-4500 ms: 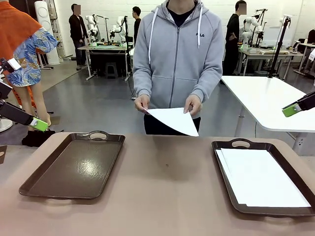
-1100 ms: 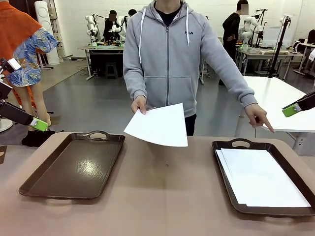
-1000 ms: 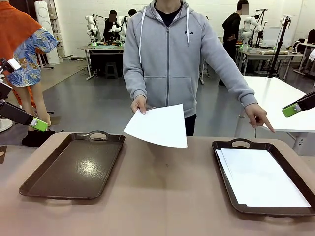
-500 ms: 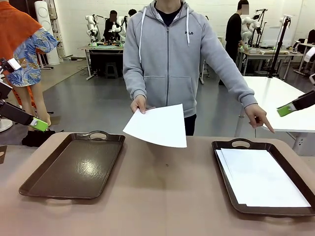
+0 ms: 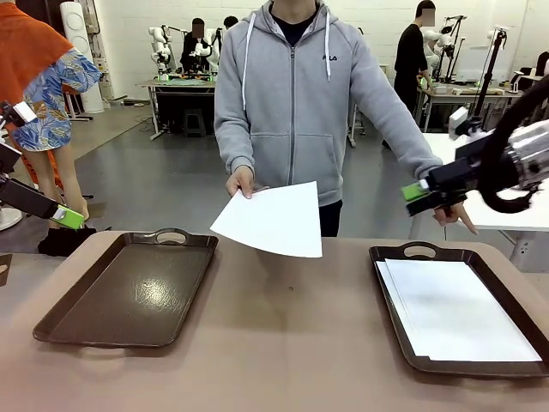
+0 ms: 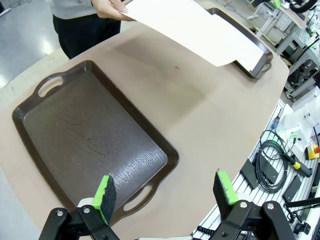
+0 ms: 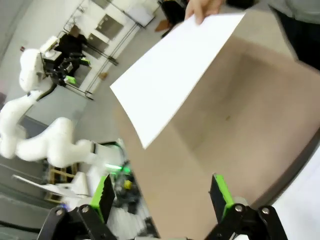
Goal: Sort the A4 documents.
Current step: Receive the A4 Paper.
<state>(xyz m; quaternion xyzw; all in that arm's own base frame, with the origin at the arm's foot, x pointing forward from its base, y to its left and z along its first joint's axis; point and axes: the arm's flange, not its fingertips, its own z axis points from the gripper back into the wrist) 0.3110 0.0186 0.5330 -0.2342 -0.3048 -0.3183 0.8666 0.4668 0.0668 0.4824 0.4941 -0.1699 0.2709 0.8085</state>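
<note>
**Sheet held out over the table, both grippers empty**

Above the table's (image 5: 283, 343) middle, a person's hand (image 5: 241, 182) holds 1 white A4 sheet (image 5: 273, 221) out flat in the air. At 3 o'clock, a stack of A4 sheets (image 5: 455, 311) lies in the right tray (image 5: 388, 257); at 9 o'clock sits the left tray (image 5: 129, 287). At 2 o'clock the right gripper (image 5: 417, 196) hangs with fingers released, holding nothing. The left gripper (image 6: 165, 192) hovers over the left tray's near edge, fingers spread and empty. The person's other hand (image 5: 455, 215) points downward by the right tray.
</note>
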